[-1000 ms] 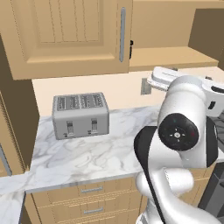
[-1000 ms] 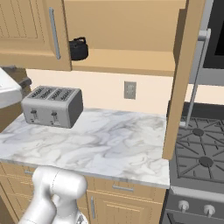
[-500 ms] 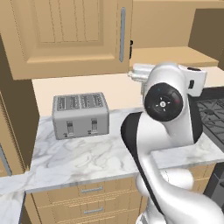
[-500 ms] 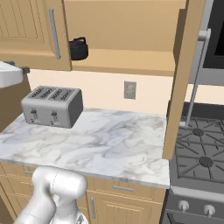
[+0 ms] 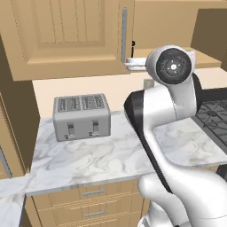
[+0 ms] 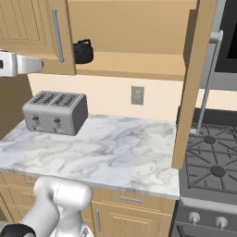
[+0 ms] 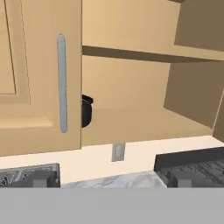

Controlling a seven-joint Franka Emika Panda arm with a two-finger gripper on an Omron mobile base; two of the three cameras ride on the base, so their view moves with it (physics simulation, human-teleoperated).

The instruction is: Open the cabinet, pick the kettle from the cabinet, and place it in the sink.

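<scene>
With the cabinet (image 6: pixel 139 41) right door swung open and your gripper (image 7: pixel 107 186) spread wide and empty, reach to the closed left door's handle and close on it, to open that door off the kettle (image 6: pixel 83 51) half hidden behind it on the shelf's left

left base view: behind-left, looking forward and down over the bench (image 5: pixel 102 155).
right base view: behind-right, same bench, toaster (image 6: pixel 56 112).
hand view: close, facing cabinet (image 7: pixel 39 109).

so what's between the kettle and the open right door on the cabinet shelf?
Nothing: in the right base view the shelf is bare from the kettle to the swung-out right door. The hand view shows the same bare stretch.
</scene>
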